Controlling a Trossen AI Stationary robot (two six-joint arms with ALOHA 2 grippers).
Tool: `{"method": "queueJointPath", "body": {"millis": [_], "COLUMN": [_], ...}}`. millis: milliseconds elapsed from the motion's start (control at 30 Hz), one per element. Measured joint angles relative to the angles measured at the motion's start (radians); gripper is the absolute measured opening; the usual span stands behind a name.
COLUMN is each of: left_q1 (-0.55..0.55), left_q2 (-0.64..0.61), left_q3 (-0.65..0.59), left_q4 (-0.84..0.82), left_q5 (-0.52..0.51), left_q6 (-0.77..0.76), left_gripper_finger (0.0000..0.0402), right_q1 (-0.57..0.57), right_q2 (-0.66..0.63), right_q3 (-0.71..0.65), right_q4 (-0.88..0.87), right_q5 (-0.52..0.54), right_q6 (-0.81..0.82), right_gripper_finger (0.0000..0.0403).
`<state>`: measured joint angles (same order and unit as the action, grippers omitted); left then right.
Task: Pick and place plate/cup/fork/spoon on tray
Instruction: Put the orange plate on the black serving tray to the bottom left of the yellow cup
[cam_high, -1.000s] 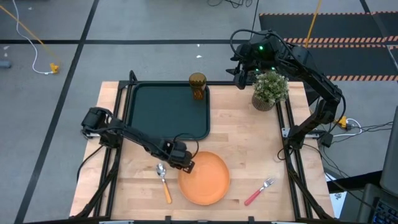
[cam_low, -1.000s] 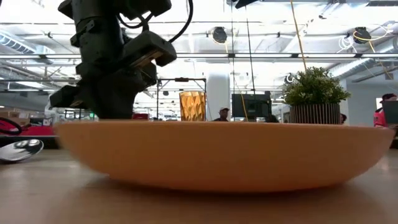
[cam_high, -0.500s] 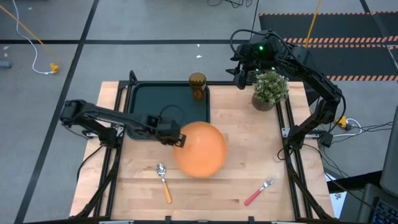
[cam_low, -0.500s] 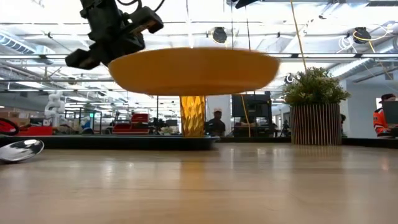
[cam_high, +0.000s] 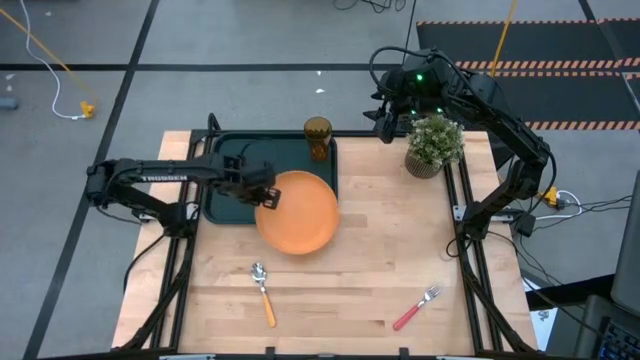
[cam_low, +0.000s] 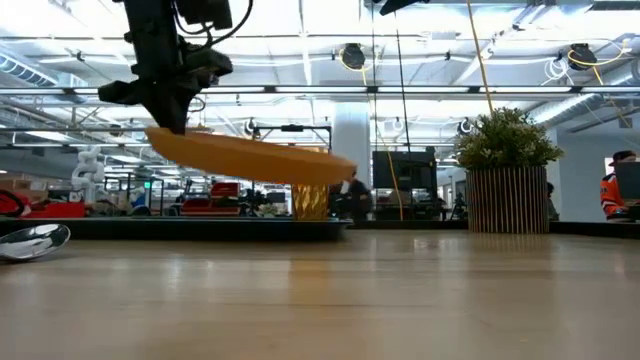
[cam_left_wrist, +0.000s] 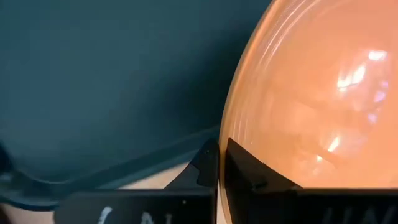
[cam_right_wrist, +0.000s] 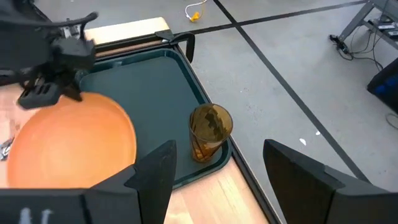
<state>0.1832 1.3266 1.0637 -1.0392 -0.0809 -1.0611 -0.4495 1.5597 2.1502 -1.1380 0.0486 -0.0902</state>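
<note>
My left gripper (cam_high: 266, 195) is shut on the round orange plate (cam_high: 297, 212), which hangs in the air over the dark green tray's near right corner (cam_high: 325, 210). The plate also shows in the low view (cam_low: 250, 157), tilted. The amber cup (cam_high: 318, 138) stands on its base in the tray's far right corner. The orange-handled spoon (cam_high: 263, 292) and the red-handled fork (cam_high: 416, 308) lie flat on the table near its front edge. My right gripper (cam_right_wrist: 217, 180) is open, high above the table's far edge beside the cup. My left gripper pinches the plate's rim (cam_left_wrist: 222, 155) on the plate's left side, one finger inside and one outside. The fingers point almost straight down, the arm reaching in from the table's left. The plate (cam_low: 320, 168) is lifted clear and tilts down away from the gripper.
A potted green plant (cam_high: 434, 143) stands at the table's far right. The tray (cam_high: 240, 165) fills the far left. Bare wood lies between the tray and the cutlery.
My left gripper has lifted the plate off the table near the front edge and carried it up and toward the far left, over the tray's near right corner. The plate, level half a second ago, now tilts down at its free side.
</note>
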Motion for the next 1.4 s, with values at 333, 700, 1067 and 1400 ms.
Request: {"method": "queueJointPath", "body": {"millis": [333, 700, 1067, 1400], "left_q1": [0.191, 0.340, 0.443, 0.471], "left_q2": [0.000, 0.001, 0.011, 0.009], "left_q3": [0.000, 0.000, -0.117, -0.174], "left_q4": [-0.007, -0.022, -0.002, 0.062], "left_q5": [0.029, 0.048, 0.094, 0.115], "left_q6": [0.204, 0.388, 0.444, 0.442], "left_gripper_finger": [0.0006, 0.0006, 0.0006, 0.0006], "right_q1": [0.000, 0.000, 0.000, 0.000], "right_q2": [-0.016, -0.020, -0.020, -0.019], "right_q3": [0.000, 0.000, 0.000, 0.000], "right_q4": [-0.026, -0.030, -0.034, -0.034], "right_q5": [-0.077, -0.079, -0.079, -0.078], "right_q6": [0.077, 0.109, 0.108, 0.106], "right_gripper_finger": [0.0233, 0.0233, 0.0233, 0.0233]}}
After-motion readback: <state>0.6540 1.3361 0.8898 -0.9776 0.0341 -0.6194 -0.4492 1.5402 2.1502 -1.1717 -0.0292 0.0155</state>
